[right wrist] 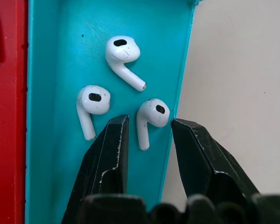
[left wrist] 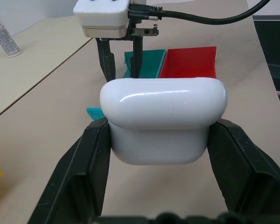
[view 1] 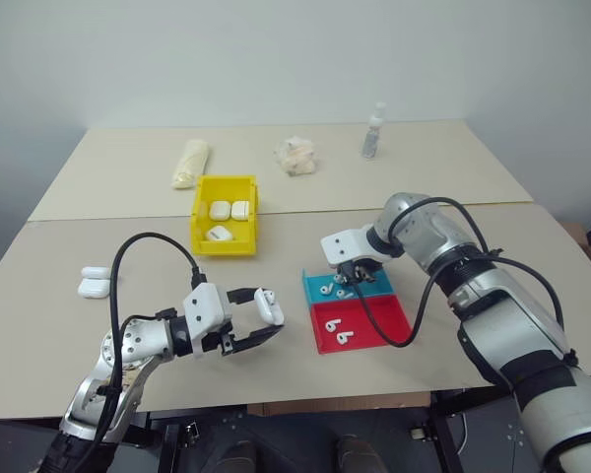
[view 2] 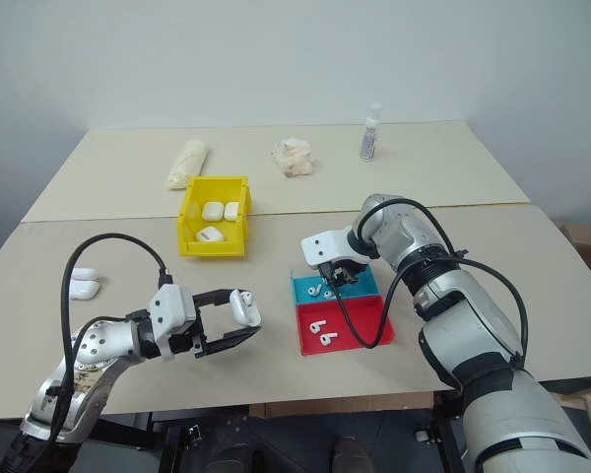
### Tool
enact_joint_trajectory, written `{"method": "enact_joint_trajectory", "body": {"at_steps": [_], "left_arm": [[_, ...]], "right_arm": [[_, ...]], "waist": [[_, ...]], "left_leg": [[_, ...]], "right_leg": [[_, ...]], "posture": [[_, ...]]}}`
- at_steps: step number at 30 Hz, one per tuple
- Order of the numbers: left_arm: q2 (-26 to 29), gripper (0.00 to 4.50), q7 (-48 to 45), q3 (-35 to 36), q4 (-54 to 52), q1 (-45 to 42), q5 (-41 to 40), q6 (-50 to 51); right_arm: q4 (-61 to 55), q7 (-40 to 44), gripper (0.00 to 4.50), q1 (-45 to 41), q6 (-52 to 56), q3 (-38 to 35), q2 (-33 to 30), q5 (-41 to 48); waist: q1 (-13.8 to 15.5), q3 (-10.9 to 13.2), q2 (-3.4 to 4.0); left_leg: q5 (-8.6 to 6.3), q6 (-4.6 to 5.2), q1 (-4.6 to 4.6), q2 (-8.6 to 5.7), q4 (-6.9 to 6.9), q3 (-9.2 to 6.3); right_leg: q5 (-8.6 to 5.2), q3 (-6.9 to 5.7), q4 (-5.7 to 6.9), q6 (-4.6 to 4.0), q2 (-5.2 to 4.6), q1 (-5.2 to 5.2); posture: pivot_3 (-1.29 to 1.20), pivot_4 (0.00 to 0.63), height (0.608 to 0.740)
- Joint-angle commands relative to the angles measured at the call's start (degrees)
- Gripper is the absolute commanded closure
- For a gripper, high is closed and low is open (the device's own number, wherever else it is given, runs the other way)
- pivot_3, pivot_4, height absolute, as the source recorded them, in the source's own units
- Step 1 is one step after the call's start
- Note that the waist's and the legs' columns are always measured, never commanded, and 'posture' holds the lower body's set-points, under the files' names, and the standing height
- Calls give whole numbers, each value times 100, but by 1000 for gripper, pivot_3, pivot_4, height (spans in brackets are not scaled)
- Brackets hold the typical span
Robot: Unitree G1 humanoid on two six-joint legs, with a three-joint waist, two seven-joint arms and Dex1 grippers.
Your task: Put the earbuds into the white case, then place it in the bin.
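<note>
My left gripper [view 1: 259, 317] is shut on a glossy white case [left wrist: 163, 119], held above the table's front left. Over at the blue tray [view 1: 384, 286], my right gripper [right wrist: 149, 122] points down into it, open, one black finger [right wrist: 113, 144] on each side of a small white earbud [right wrist: 154, 109] lying by the tray's wall. Two more earbuds [right wrist: 122, 51] lie beside it in the same tray. The yellow bin [view 1: 199, 212] stands farther back, left of centre, with three white cases inside.
A red tray [view 1: 389, 320] with two earbuds adjoins the blue one on the near side. Two white cases [view 1: 94, 282] lie at the left edge. A small bottle [view 1: 374, 131], a crumpled cloth [view 1: 297, 156] and a pale roll [view 1: 190, 163] sit on the back table.
</note>
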Motion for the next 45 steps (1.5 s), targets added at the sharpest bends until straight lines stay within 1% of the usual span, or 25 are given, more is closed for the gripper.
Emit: {"method": "enact_joint_trajectory", "body": {"at_steps": [1, 21, 24, 25, 26, 34, 37, 39, 41, 45], "left_arm": [[3, 1722, -4, 7, -130, -86, -74, -49], [-18, 1722, 30, -7, -138, -54, -32, -81], [-19, 1722, 22, -11, -127, -54, -32, -85], [-20, 1722, 20, -12, -122, -55, -31, -89], [-19, 1722, 18, -16, -116, -56, -28, -89], [-25, 1722, -11, -23, -84, -97, -47, -99], [-33, 1722, -7, 7, -148, -160, -130, -29], [-60, 1722, -3, 42, -203, -236, -229, 9], [-90, 1722, 12, 77, -283, -336, -371, 95], [-123, 1722, 11, 110, -453, -549, -694, 311]], "right_arm": [[-83, -14, 2682, -62, -57, -165, 8, -20], [86, -106, 2682, -12, -225, -110, 75, -183], [75, -109, 3281, 15, -229, -104, 63, -201], [74, -113, 3631, 20, -232, -106, 63, -207], [63, -101, 3875, 30, -230, -108, 58, -211], [-37, -152, 3875, 84, -156, -173, 29, -219], [-354, -96, 3875, 119, -5, -342, -64, -98], [-835, -82, 3875, 170, 216, -605, -222, 62], [-1561, -99, 3875, 269, 665, -994, -445, 293], [-3458, -87, 3875, 700, 2011, -2027, -897, 1051]], "waist": [[0, 0, 0], [-1, 0, 0], [-1, 0, 0], [0, 0, 0], [-1, 0, 0], [-1, 0, 1], [2, 0, 0], [15, 0, 1], [27, 1, 2], [55, 2, 3]], "left_leg": [[0, 0, 0, 0, 0, 0], [1, -2, 2, 0, 0, -1], [1, -2, 2, 0, 0, -1], [1, -2, 2, 0, 0, -1], [1, -2, 3, 0, 0, -1], [1, -2, 7, 0, 0, -1], [1, -2, 6, 0, 0, -2], [1, -2, 4, 0, 0, -3], [1, -2, -2, -1, 0, -6], [0, -1, -13, -1, 0, -9]], "right_leg": [[0, 0, 0, 0, 0, 0], [0, 0, 1, 0, 0, 1], [0, 0, 1, 0, 0, 1], [0, 0, 1, 0, 0, 1], [0, 0, 1, 0, 0, 2], [0, 1, 2, 0, 0, 5], [0, 1, 2, 0, 0, 5], [0, 1, 2, 0, -1, 4], [0, 0, 2, 0, -2, -1], [0, 0, 0, 0, -4, -9]], "posture": [[0, 150, 740], [0, 150, 740], [0, 150, 740], [0, 150, 740], [0, 150, 740], [0, 150, 740], [0, 150, 740], [0, 150, 740], [0, 150, 740], [0, 150, 740]]}}
